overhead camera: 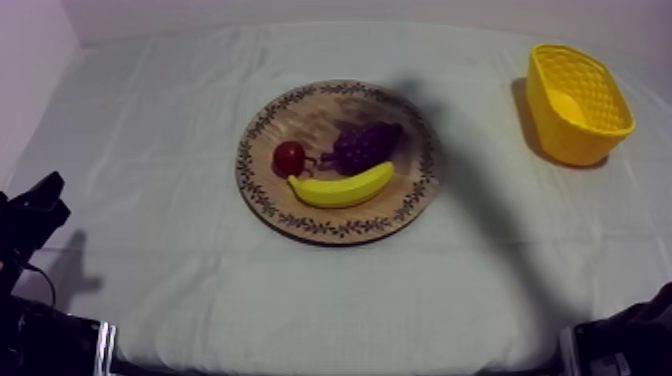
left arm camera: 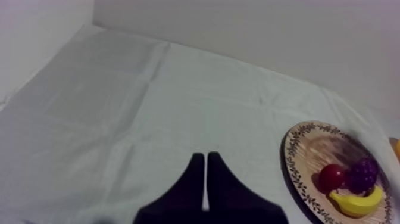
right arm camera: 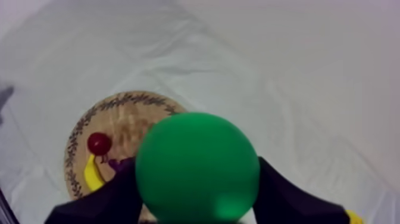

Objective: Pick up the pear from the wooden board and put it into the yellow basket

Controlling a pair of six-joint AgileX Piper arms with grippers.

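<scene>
The right gripper (right arm camera: pixel 196 202) is closed round the pear (right arm camera: pixel 196 167): its two black fingers (right arm camera: pixel 107 199) press against either flank of the green fruit, spread as far as the pear's width and no farther. Seen from the right wrist, the pear hangs in the air above the round wooden board (right arm camera: pixel 128 110), clear of its surface, over the rim on the side away from the small red fruit (right arm camera: pixel 99 143). Three fruits lie on the board: the small red fruit (overhead camera: pixel 289 157), the bunch of grapes (overhead camera: pixel 365 145) just beside it toward the board's middle, and the banana (overhead camera: pixel 342 188) curved along the near side of both, touching or nearly touching them. The yellow basket (overhead camera: pixel 585 140) stands on the cloth (overhead camera: pixel 150 150) well apart from the board, off to its far right. The left gripper (left arm camera: pixel 206 179) holds nothing — its fingers lie pressed together in a narrow wedge above bare cloth, with the board well off to its side.
</scene>
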